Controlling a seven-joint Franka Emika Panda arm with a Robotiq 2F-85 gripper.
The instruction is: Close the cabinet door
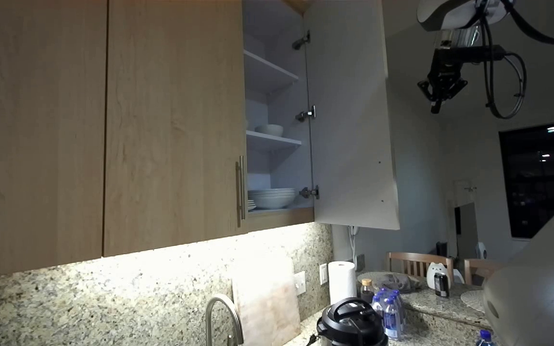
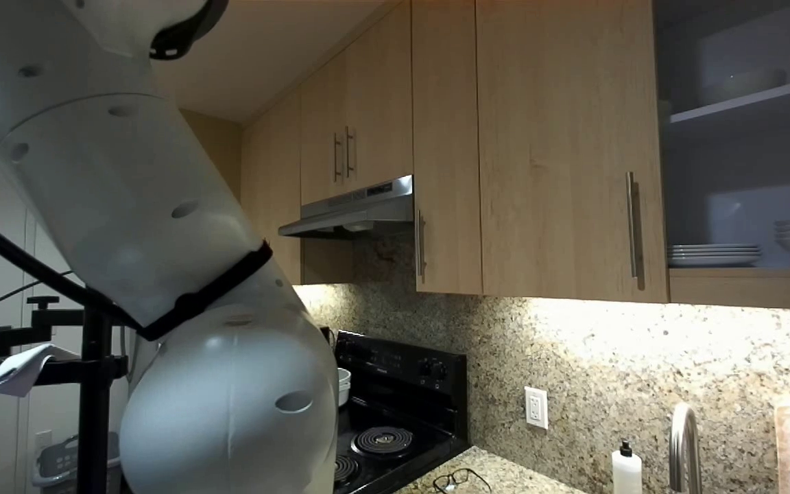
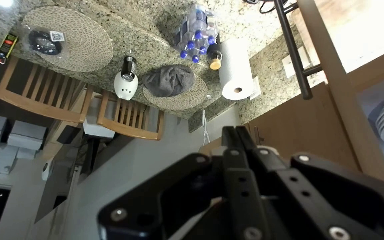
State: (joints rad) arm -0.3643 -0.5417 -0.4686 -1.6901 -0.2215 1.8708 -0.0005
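The cabinet (image 1: 282, 218) hangs above the speckled counter (image 3: 138, 36). The arm (image 2: 230, 384) shows in both exterior views, thick and white, and partly hides the black stove (image 2: 402, 415). The door (image 1: 349, 120) stands wide open at the cabinet's right end in an exterior view, its white inner side showing; the neighbouring door (image 1: 176, 120), in wood, is shut. A cooker (image 1: 351, 322) with a black lid sits below the cabinet. The gripper (image 3: 236, 130) points downward, to the right of the open door in an exterior view and apart from it; it is closed, its fingers (image 3: 229, 137) together, side by side. The paper roll (image 3: 237, 66) stands upright near the cooker. White bowls (image 1: 272, 198) are stacked on the cabinet's floor, near a low pile of plates (image 2: 714, 255). Blue-capped bottles (image 1: 390, 315) cluster near the cooker, and in the wrist view a dark bottle (image 3: 214, 50) stands between them and the roll. A black can (image 1: 441, 284) stands just beside a white figure (image 3: 125, 87).
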